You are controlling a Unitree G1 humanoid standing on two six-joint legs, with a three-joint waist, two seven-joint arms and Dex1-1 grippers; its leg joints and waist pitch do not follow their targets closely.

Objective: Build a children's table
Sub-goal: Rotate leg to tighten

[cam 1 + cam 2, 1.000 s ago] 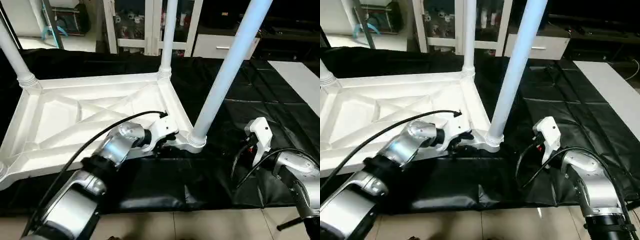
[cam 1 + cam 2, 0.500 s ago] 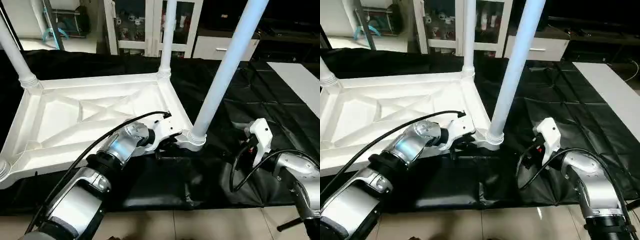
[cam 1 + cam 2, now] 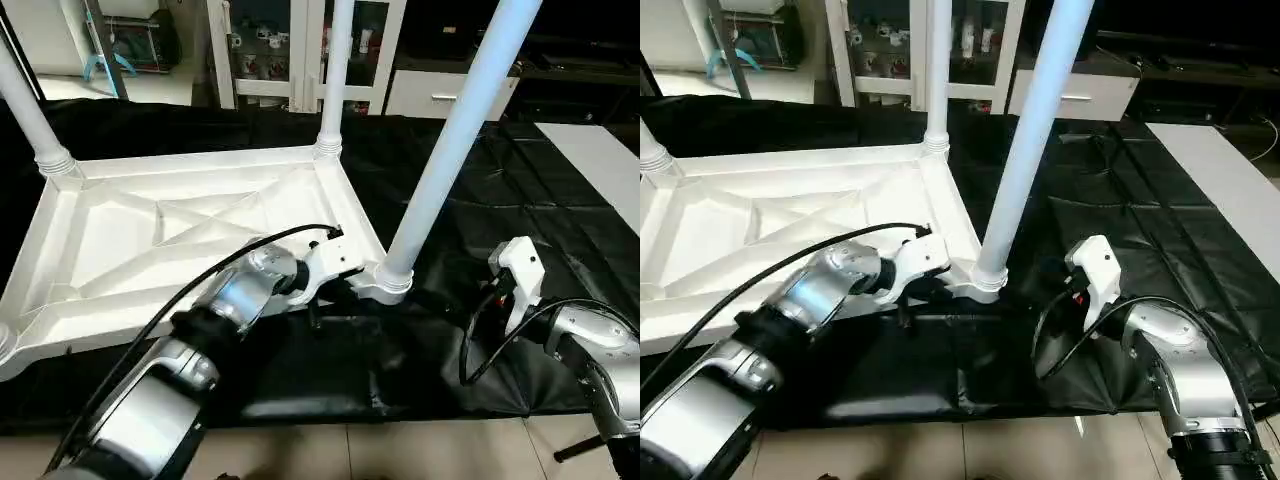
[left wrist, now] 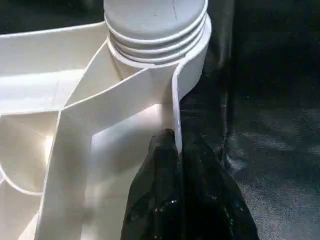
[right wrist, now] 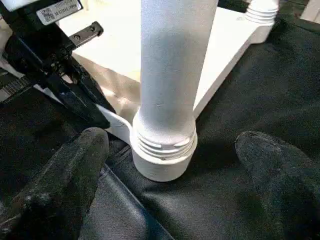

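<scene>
Here the tabletop (image 3: 150, 240) lies underside up on a black sheet (image 3: 520, 210), its X ribs showing, with legs standing in three corner sockets: one at the far left (image 3: 25, 105), one at the far edge (image 3: 335, 70), one at the near right corner (image 3: 450, 140). The left gripper (image 4: 175, 145) has its jaws pinched together on the tabletop's thin rim wall beside that near socket (image 4: 160, 37). Farther right, the right gripper (image 5: 170, 165) hangs with fingers (image 5: 65, 170) spread wide either side of the near leg's base, seemingly not touching it.

Work table cover: black plastic sheet (image 3: 560, 215), wrinkled.
Background: white glass-door cabinet (image 3: 270, 50), white drawer unit (image 3: 440, 95).
Floor: pale tiles (image 3: 400, 450).
</scene>
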